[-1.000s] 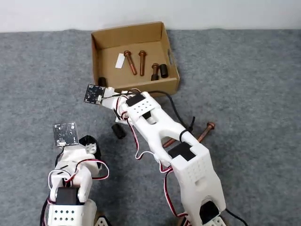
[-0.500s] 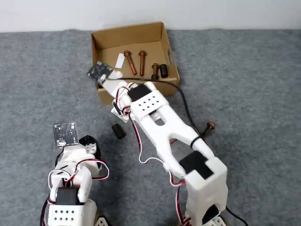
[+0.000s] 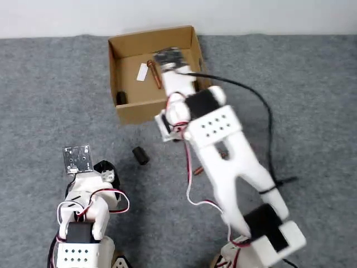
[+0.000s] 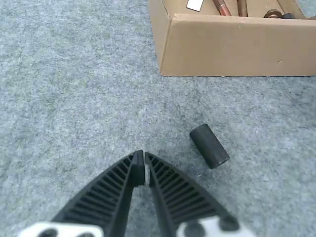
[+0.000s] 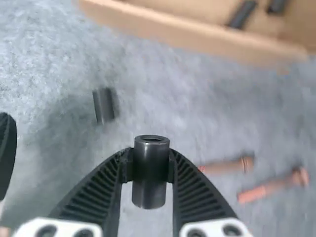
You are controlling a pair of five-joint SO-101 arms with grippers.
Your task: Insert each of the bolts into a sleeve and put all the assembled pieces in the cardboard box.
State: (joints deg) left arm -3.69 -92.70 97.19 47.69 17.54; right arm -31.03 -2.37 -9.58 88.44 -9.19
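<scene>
Pairing is in hand: right gripper (image 5: 150,155) pinches a black sleeve (image 5: 150,185) upright in part-open jaws, left gripper (image 4: 143,168) sits closed, empty; next likely calls for a loose bolt (image 5: 224,165), then the cardboard box (image 3: 146,110) at 12 o'clock.

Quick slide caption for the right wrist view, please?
Right pincer shut on a black sleeve; two loose bolts and the cardboard box lie beyond.
</scene>
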